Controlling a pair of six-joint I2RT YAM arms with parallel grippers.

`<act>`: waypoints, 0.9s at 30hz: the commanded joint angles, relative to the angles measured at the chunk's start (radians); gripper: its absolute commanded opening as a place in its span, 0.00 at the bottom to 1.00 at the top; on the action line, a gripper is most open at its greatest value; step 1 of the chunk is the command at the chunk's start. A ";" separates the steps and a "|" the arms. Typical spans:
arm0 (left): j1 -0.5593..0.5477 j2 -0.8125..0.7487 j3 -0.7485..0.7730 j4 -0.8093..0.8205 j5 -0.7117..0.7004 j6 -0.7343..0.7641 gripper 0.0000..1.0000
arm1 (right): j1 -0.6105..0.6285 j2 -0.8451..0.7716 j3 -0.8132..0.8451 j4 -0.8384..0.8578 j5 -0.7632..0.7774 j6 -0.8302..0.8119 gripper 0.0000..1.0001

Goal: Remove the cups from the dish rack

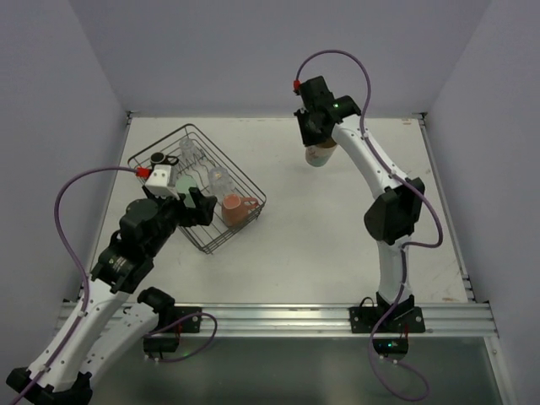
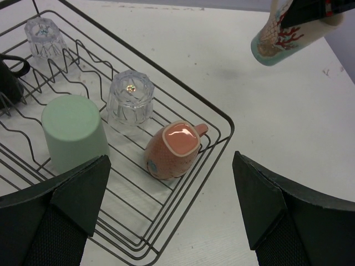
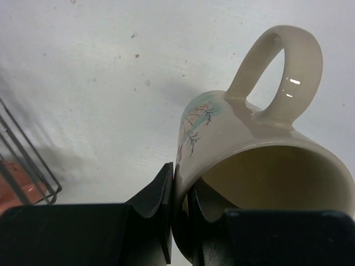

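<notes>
Counter (image 1: 337, 253) carries my dish rack (image 2: 127, 188) left of centre. Left claw (image 2: 172, 221) hangs over its near corner, fingers wide apart. Right claw (image 3: 180, 194) is clamped on the tilted cream patterned mug (image 1: 321, 154), upper middle. In the rack I see the pale green cup (image 2: 75, 136), salmon-pink mug (image 2: 172, 151) upside down, clear glasses (image 2: 130, 100) and dark brown mug (image 2: 11, 77).

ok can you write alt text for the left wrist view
The open left gripper hovers over a black wire rack holding an upturned green cup, two upturned glasses, a pink mug upside down and a dark mug at the left edge. At top right, a cream mug is held in the air.
</notes>
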 commanded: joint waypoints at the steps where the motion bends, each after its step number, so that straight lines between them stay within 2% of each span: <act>1: -0.007 0.000 -0.010 0.054 0.013 0.035 1.00 | -0.036 0.048 0.128 -0.029 0.056 -0.095 0.00; 14: -0.005 0.067 -0.008 0.069 0.056 0.043 1.00 | -0.110 0.229 0.200 0.046 -0.046 -0.173 0.00; 23: 0.007 0.119 -0.004 0.071 0.075 0.042 1.00 | -0.116 0.247 0.160 0.102 -0.126 -0.162 0.00; 27: 0.009 0.157 0.010 0.063 0.087 0.048 1.00 | -0.118 0.241 0.124 0.128 -0.123 -0.158 0.11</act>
